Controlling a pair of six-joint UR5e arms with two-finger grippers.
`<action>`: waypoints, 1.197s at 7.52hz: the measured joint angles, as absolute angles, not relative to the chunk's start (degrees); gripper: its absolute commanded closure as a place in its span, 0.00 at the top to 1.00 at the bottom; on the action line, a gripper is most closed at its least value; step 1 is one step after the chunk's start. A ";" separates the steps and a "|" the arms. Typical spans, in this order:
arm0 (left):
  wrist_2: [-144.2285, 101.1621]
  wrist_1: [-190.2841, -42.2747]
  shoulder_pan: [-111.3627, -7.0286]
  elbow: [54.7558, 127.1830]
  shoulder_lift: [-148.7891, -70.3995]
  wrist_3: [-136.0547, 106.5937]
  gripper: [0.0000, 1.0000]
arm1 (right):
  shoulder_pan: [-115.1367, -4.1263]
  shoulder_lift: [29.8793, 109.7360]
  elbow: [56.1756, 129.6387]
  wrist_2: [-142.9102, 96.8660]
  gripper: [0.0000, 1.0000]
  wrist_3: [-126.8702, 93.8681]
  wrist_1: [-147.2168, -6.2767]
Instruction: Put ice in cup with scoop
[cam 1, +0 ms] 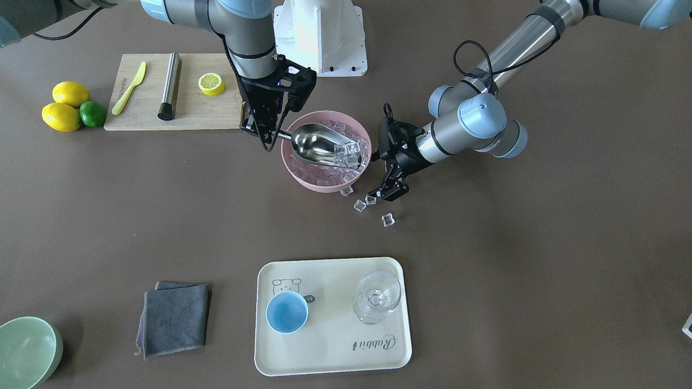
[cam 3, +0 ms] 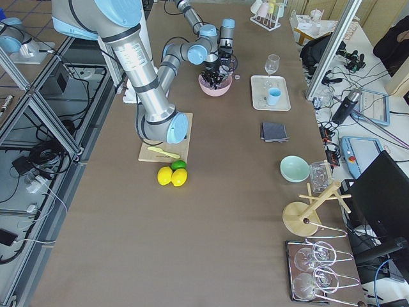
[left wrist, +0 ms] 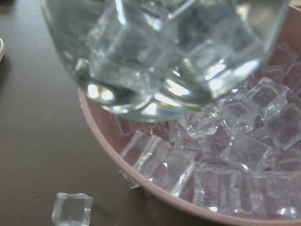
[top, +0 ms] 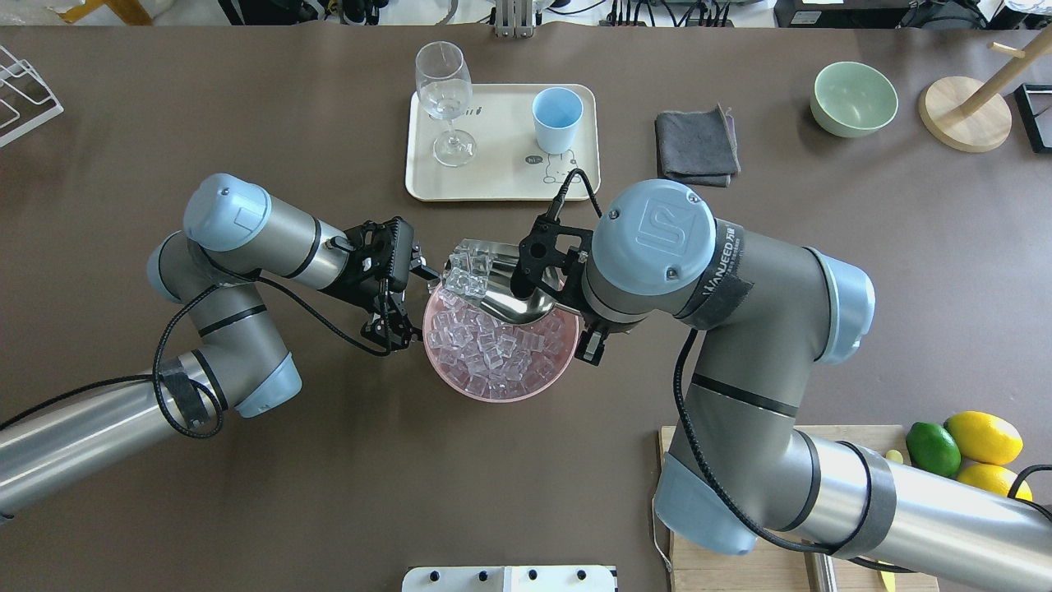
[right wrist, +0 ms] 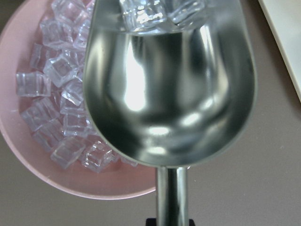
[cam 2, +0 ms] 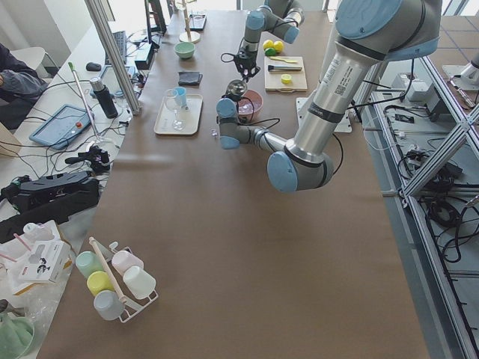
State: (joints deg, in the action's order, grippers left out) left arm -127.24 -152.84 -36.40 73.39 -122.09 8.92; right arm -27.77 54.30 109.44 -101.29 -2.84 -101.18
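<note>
In the front-facing view, the right tool [cam 1: 265,128] clamps the shiny steel scoop [cam 1: 313,141] by its handle, axis running left-to-right over the pink bowl [cam 1: 324,186], clear ice cubes [cam 1: 347,154] at its lip. The left tool [cam 1: 384,173] stands spread, empty. The small light-blue cup [cam 1: 287,313] sits lower centre, well apart.

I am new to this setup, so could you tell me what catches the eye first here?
The shiny scoop, held by the right gripper, hangs over the pink bowl with a few cubes of ice at its tip. Several loose cubes lie on the table beside the bowl, while the blue cup stands empty on the tray.
</note>
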 measured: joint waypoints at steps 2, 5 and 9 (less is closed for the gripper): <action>-127.19 -151.46 -36.15 73.39 -122.37 9.03 0.98 | -27.77 56.94 113.34 -101.28 0.00 -5.52 -96.30; -127.18 -150.55 -36.04 73.39 -122.43 9.05 0.98 | -27.95 57.76 115.30 -100.96 0.00 -13.16 -89.41; -127.18 -150.08 -36.19 74.10 -122.36 8.97 0.98 | -33.26 58.31 115.34 -105.23 0.00 -17.43 -87.53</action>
State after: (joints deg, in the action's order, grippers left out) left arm -127.18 -150.08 -36.19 74.10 -122.36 8.97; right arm -33.26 58.31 115.34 -105.23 -17.43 -87.53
